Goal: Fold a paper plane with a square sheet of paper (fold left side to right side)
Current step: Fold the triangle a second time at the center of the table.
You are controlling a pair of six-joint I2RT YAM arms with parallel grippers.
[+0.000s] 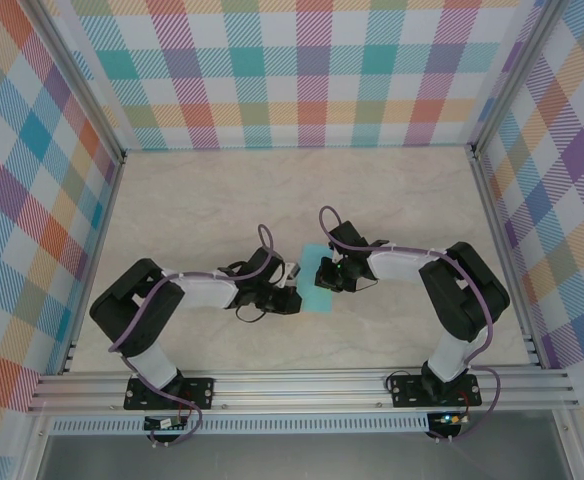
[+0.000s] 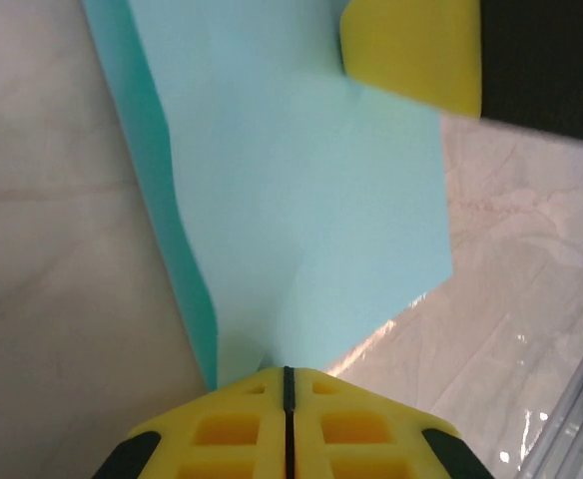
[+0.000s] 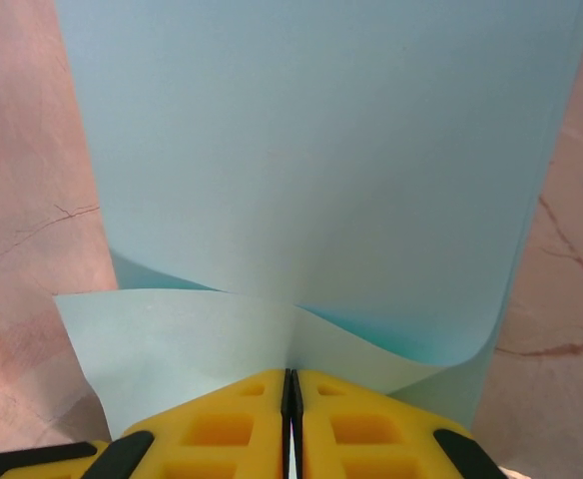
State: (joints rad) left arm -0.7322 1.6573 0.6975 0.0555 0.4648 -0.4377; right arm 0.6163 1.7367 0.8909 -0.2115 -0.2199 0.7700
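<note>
**Desk:** Where's the paper right now?

**Me:** The square sheet of paper (image 1: 316, 296) lies mid-table between my two arms, partly doubled over on itself. My left gripper (image 2: 288, 374) has its jaws pressed together on one edge. My right gripper (image 3: 290, 377) pinches the other side, where the sheet curls up in a loose loop.

**Desk:** What worries you?

**Me:** I'm gripping it from both sides at once. If I pull either arm away, I expect the thin sheet to tear or skew, and the edges won't line up. That loop isn't creased, so I think it could spring open on release.

**Desk:** Anything in the way?

**Me:** The plaid walls (image 1: 302, 70) and the front rail (image 1: 302, 385) stand well apart from it, and the marbled table (image 1: 272, 190) gives me room. The real obstacle is my own grippers, which are almost nose to nose. The right one's yellow finger (image 2: 411, 50) sits at the sheet's far edge in my left camera.
</note>
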